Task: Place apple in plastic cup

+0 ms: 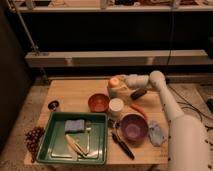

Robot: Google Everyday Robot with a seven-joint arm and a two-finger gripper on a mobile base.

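Table [67,92]: outstretched gripper [120,82] above plastic cup [116,93]

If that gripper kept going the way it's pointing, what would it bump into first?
Probably the apple: the gripper points left, and the apple is right at its tip, over the plastic cup. Depth is hard to judge from this view.

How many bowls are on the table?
2. The orange-brown bowl sits mid-table beside the white container; the purple bowl is nearer the front, right of the green tray. None seem hidden. The gripper is at the apple, over the plastic cup.
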